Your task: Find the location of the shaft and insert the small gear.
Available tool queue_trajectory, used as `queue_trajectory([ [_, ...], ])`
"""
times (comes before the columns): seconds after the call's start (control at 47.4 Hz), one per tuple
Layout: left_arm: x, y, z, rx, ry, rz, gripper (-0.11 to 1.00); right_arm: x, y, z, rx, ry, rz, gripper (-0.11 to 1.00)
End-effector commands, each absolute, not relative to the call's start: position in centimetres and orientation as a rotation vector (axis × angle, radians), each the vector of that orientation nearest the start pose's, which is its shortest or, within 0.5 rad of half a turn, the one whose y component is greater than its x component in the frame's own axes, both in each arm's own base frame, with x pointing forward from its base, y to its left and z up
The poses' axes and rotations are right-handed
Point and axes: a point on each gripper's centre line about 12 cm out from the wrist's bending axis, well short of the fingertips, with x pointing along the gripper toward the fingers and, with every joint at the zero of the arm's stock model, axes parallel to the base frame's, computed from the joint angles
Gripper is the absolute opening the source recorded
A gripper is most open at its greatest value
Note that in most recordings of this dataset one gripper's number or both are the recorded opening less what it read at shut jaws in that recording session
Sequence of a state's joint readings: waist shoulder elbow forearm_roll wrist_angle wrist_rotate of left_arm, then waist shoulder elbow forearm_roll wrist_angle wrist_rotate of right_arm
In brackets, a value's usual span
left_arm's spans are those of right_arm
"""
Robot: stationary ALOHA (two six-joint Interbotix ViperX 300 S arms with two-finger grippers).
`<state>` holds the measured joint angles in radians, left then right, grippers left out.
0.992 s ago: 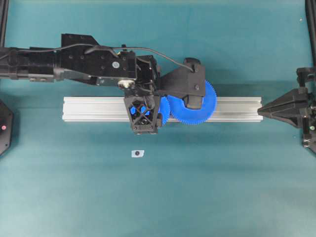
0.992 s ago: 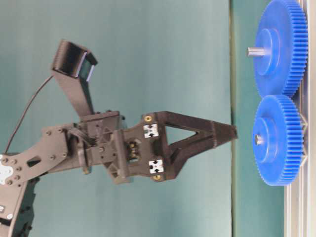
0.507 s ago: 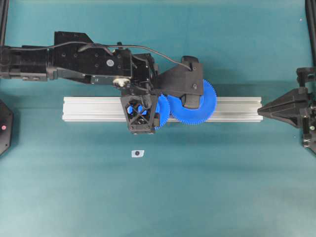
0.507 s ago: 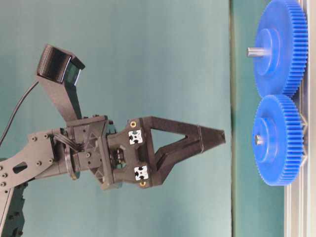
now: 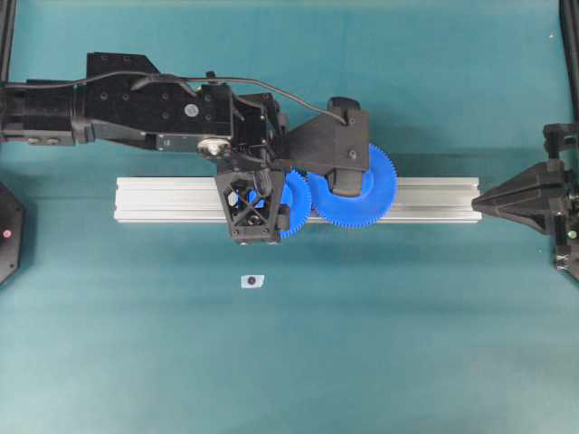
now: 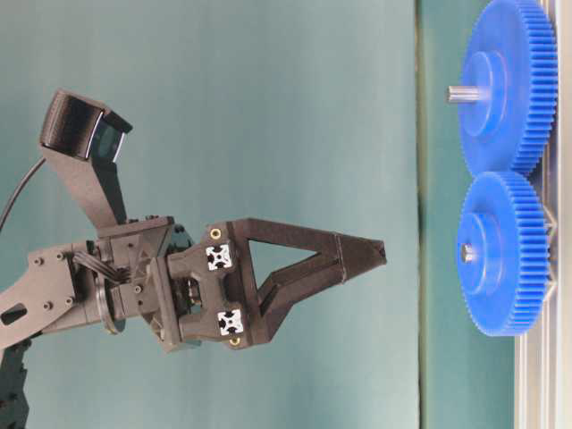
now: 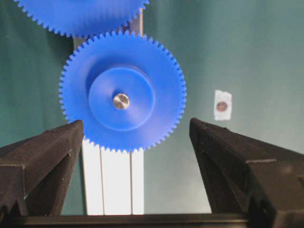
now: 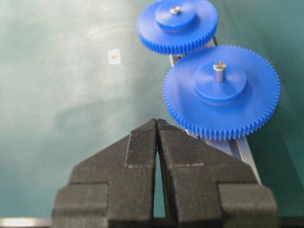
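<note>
The small gear (image 7: 122,90) lies flat on the aluminium rail (image 7: 114,180), its teeth meeting those of the larger blue gear (image 5: 362,194). The silvery tip of the shaft (image 7: 121,100) shows in its hub hole. The table-level view shows the small gear (image 6: 500,255) seated against the rail, with the shaft tip (image 6: 466,254) level with the hub face. My left gripper (image 7: 135,123) hangs above it, open and holding nothing, well clear of the gear (image 6: 375,255). My right gripper (image 8: 156,122) is shut and empty, at the rail's right end (image 5: 479,201).
The larger gear (image 8: 221,90) carries a grey pin standing out of its hub. A small white sticker (image 5: 251,281) with a dark dot lies on the teal mat in front of the rail. The left arm and its camera mount hide part of both gears from overhead.
My left gripper, still open, has drawn further away from the small gear and drifted left along the rail. Both gears and the right gripper have stayed where they were.
</note>
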<state>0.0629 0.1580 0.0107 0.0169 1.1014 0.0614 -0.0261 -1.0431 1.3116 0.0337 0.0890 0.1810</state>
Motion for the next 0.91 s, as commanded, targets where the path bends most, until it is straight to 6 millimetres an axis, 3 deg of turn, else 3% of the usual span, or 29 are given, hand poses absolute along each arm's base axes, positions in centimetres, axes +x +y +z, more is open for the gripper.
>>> queue_trajectory([
  [0.0,43.47,2.75,27.49,0.038,1.21,0.023,0.88,17.27,-0.44,21.28,0.227,0.341,-0.063,0.03],
  [0.887,43.4,2.74,27.34,0.042,1.215,0.02,0.88,17.27,-0.44,21.3,0.227,0.339,-0.063,0.03],
])
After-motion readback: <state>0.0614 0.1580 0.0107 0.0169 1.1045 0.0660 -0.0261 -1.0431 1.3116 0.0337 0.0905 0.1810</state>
